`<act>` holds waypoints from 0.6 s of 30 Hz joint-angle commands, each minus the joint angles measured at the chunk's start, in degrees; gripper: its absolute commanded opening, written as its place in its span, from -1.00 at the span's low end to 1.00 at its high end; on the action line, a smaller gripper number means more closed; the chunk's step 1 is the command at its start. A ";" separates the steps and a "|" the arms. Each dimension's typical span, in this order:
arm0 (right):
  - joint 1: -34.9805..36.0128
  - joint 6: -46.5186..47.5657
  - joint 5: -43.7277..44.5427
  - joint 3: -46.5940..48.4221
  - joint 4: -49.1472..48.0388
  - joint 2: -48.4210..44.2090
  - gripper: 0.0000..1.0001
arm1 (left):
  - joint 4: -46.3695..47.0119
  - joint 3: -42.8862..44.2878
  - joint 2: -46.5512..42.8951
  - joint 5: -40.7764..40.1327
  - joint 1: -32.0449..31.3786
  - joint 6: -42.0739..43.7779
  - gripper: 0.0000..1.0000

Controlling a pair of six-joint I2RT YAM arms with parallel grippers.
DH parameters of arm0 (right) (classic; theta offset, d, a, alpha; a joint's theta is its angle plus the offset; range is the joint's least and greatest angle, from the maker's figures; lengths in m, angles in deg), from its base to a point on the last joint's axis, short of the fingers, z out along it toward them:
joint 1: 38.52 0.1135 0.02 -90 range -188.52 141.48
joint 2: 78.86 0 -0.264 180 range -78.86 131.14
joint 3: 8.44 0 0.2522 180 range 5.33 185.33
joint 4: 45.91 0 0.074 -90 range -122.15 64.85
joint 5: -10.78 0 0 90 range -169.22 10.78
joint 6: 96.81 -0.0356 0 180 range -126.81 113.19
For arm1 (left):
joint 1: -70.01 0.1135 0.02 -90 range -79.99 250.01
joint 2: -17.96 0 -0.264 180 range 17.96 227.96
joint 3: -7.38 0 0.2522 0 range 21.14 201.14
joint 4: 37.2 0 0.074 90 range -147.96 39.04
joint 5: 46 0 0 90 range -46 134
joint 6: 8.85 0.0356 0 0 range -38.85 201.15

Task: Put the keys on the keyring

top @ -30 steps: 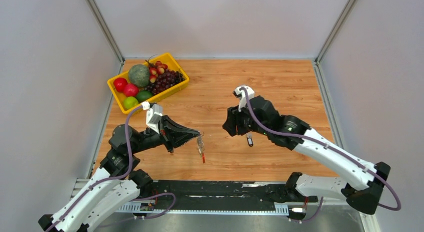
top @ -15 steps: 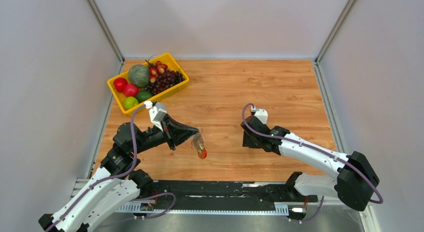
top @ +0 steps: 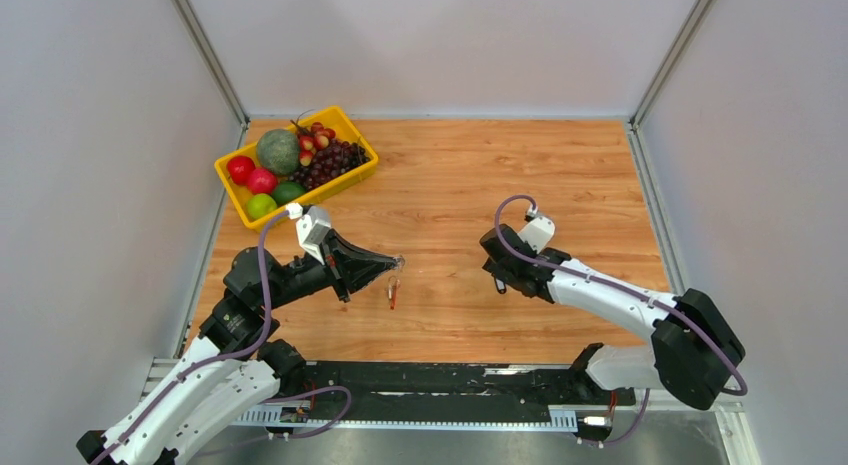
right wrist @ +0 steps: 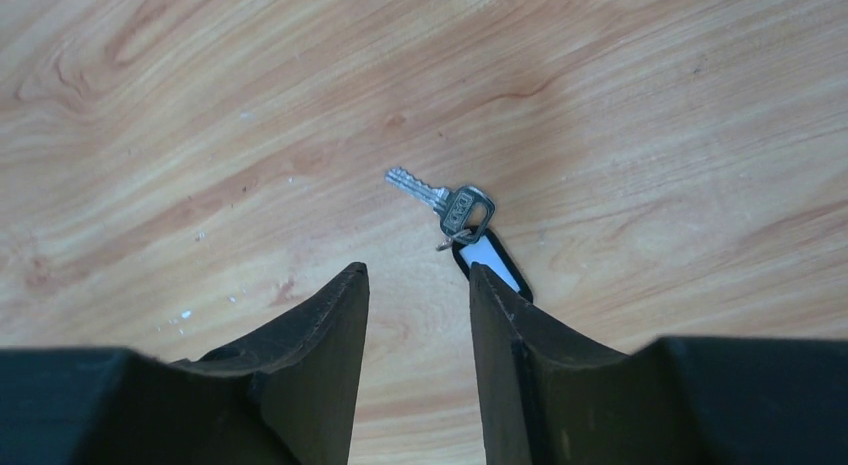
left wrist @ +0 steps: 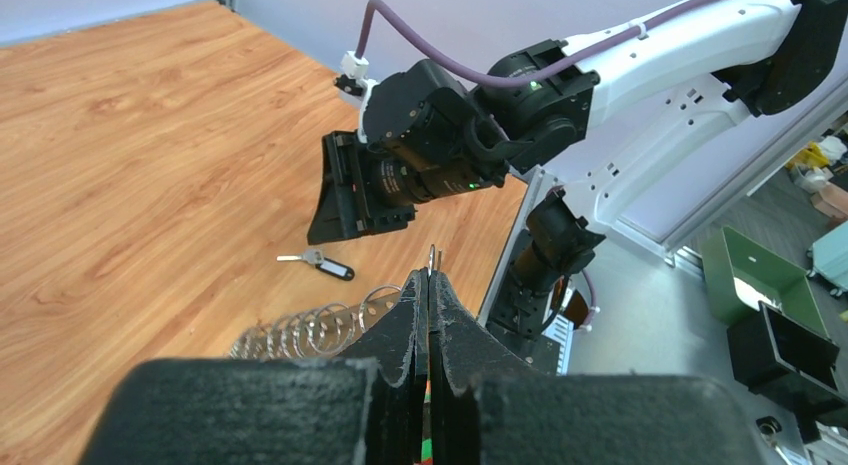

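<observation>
**A:** Where's the key (right wrist: 445, 200)?

**B:** Flat on the counter (right wrist: 200, 105), mid-frame in the right wrist view. It lies just beyond the right jaws, which are parted and empty. The blade points upper left. The dark end runs lower right, partly cut off behind the finger at the frame's right.

**A:** And the keyring (top: 394, 283)?

**B:** Dangling from the clenched left jaws, well left of the key, so the right arm is nearer. The left wrist view shows it only blurred and mostly hidden.
</observation>
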 commanded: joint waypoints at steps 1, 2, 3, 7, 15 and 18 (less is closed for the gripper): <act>-1.84 -7.72 1.16 -0.08 -2.82 2.10 -0.14 | 1.38 0.46 -0.53 0.63 -0.11 0.05 -1.00; -2.09 -8.41 0.71 0.04 -2.85 2.66 -0.16 | 1.41 0.39 -0.45 0.64 -0.08 -0.02 -1.00; -2.34 -8.99 0.38 0.15 -2.82 3.37 -0.16 | 1.51 0.33 -0.36 0.73 -0.07 -0.07 -1.00; -3.38 -10.43 -1.59 0.96 -2.99 6.20 -0.14 | 1.43 0.20 -0.19 0.78 -0.06 -0.13 -1.00; -4.27 -10.57 -3.33 2.82 -3.30 10.56 -0.17 | 0.94 0.10 -0.42 0.57 -0.06 0.21 -1.00; -4.62 -10.49 -3.54 3.01 -3.48 11.11 -0.24 | 0.74 0.10 -0.58 0.30 -0.06 0.26 -1.00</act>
